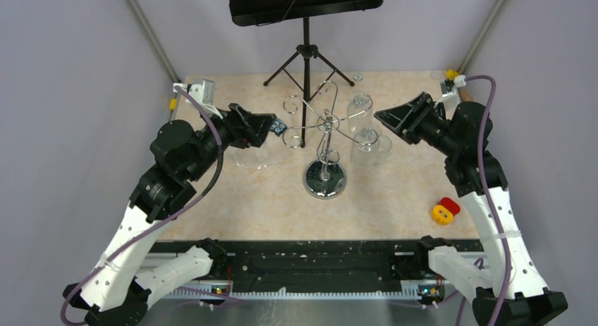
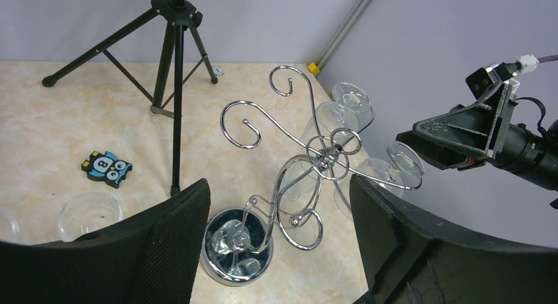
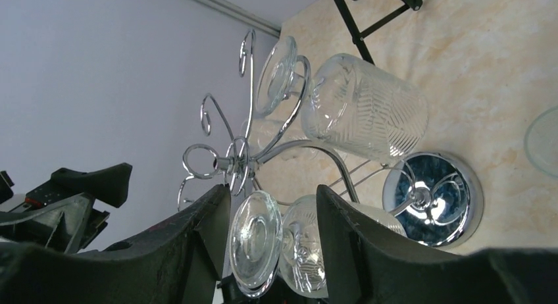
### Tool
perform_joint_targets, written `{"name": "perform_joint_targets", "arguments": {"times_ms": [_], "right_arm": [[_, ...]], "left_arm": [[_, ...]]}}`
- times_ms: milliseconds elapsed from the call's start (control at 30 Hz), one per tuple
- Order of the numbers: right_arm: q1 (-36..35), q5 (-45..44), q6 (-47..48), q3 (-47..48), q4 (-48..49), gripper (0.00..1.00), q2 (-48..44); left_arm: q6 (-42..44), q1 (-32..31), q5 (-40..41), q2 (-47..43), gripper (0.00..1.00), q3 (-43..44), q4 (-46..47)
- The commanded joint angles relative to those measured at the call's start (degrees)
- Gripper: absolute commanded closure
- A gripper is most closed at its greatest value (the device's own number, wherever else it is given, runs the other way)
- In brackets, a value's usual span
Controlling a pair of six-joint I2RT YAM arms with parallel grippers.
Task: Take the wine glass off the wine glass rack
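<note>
The wine glass rack [image 1: 325, 179] stands mid-surface, a little toward the near edge. The wine glass [image 3: 253, 241] hangs upside down from a hook on the rack's right side, with a second glass [image 3: 368, 106] hung beyond it. The right hand [image 3: 273, 189] is spread, its fingers still short of the wine glass's foot and stem. The left hand [image 2: 278, 182] is wide and empty, left of the rack. A black music stand [image 1: 305, 51] stands at the far edge, and a yellow-and-red toy [image 1: 445, 210] lies near the right edge.

Left arm [image 1: 176, 148], right arm [image 1: 471, 153] raised, jaws parted.
</note>
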State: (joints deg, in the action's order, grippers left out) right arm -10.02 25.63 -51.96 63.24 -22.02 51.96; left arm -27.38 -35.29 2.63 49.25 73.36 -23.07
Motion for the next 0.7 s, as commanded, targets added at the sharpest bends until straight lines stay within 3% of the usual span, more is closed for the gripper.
{"name": "perform_joint_targets", "arguments": {"times_ms": [0,533,667], "right_arm": [[-0.56,3.35,-2.82,-1.08,2.84,0.49,-1.91],[-0.85,8.21,-6.39,-3.22,6.83,0.65,-1.66],[-0.97,7.88,-6.39,-2.64,6.91,0.74,-2.2]], "left_arm": [[-0.39,0.13,-0.07,-0.28,0.19,-0.7,3.35],[1.3,0.15,2.28,-2.4,0.19,-1.06,2.85],[1.7,0.2,3.21,-2.62,0.18,-0.88,2.78]]}}
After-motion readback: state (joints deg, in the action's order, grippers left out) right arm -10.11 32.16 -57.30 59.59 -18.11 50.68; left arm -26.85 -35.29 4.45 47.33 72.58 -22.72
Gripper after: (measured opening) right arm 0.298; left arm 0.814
